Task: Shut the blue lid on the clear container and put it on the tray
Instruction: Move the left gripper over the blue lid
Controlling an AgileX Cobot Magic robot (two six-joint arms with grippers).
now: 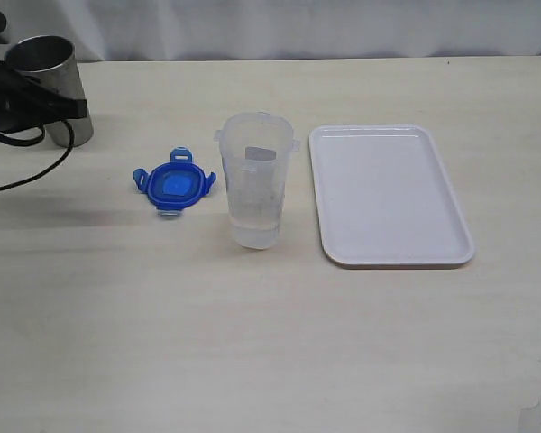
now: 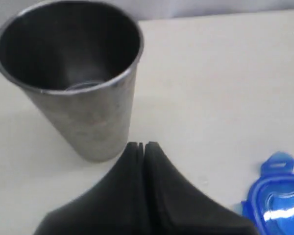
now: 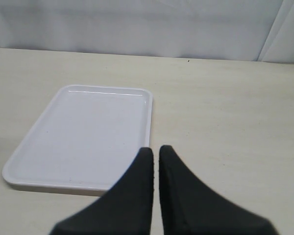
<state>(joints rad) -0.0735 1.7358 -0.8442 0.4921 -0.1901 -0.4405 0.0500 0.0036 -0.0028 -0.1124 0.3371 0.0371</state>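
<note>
While the blue lid [image 1: 174, 183] lies flat on the table [image 1: 252, 343], just beside the clear container [image 1: 255, 185] and apart from it, the step in hand is judged to be fetching the lid. The container stands upright and uncovered between the lid and the tray [image 1: 388, 194], which lies near its other side and carries nothing. The left claw [image 2: 141, 145] hangs close to the steel cup [image 1: 50, 81] with its tips pressed together and nothing between them. The right claw [image 3: 156, 149] is likewise drawn together and empty, and it faces the tray. To do the step well, the left claw should spread first and swing clear of the cup. It should then come down across the lid's rim, between two tabs, so the lid lifts level. The thin, flat lid may slip, and the tall, light container may tip if pressed off-centre, so steadying it with the right claw looks prudent.
</note>
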